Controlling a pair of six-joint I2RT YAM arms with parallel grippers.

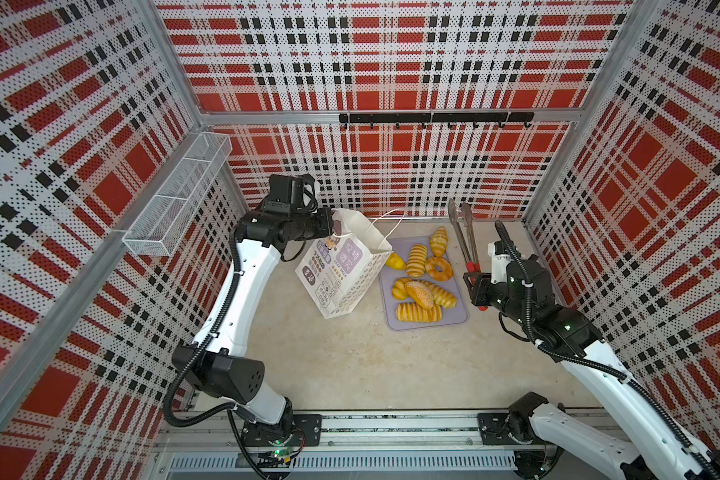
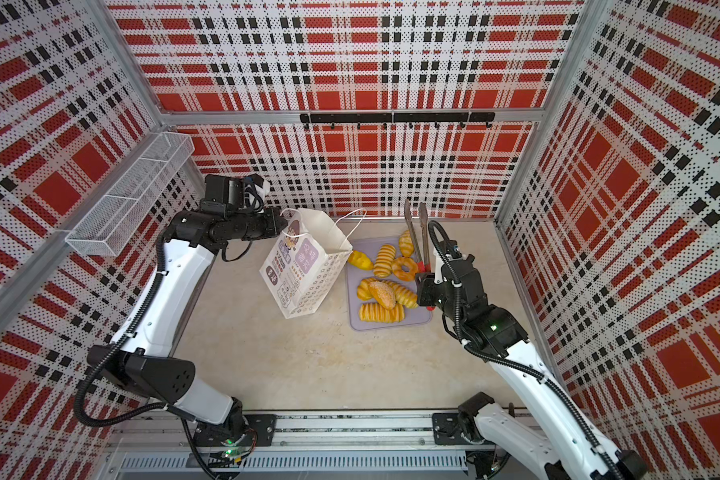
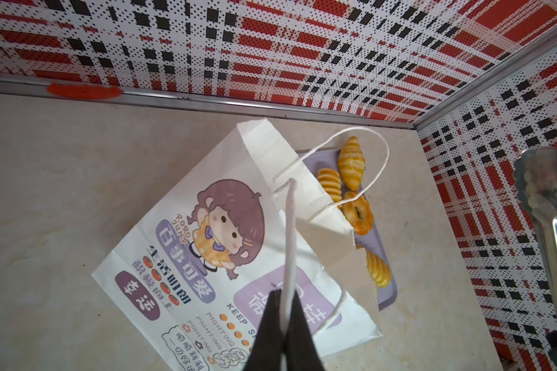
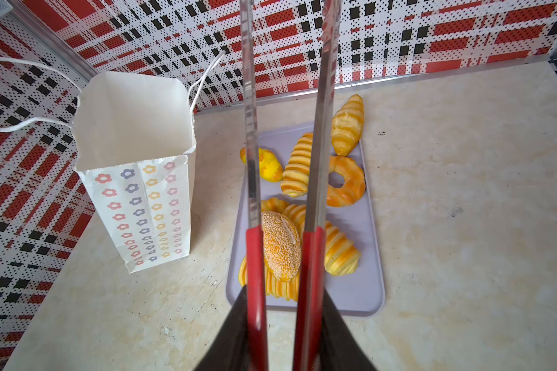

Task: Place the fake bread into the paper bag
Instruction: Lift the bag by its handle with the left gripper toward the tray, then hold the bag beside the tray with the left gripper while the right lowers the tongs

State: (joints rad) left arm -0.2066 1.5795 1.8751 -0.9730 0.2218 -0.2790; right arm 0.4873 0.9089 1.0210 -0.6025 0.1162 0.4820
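Plaid-walled counter (image 1: pixel 350 365): left jaws pinch the paper bag (image 1: pixel 346 274) by its cord (image 3: pixel 288 241), right jaws clamp tongs (image 4: pixel 314 257). Glossy fake bread (image 1: pixel 420 294) looks light, slippery; best gripped mid-body.

The left gripper (image 3: pixel 283 297) is pinched tight on the cord handle (image 3: pixel 288 231), arm stretched forward. The right gripper (image 4: pixel 285 292) clamps the tongs (image 4: pixel 312 257), elbow bent.
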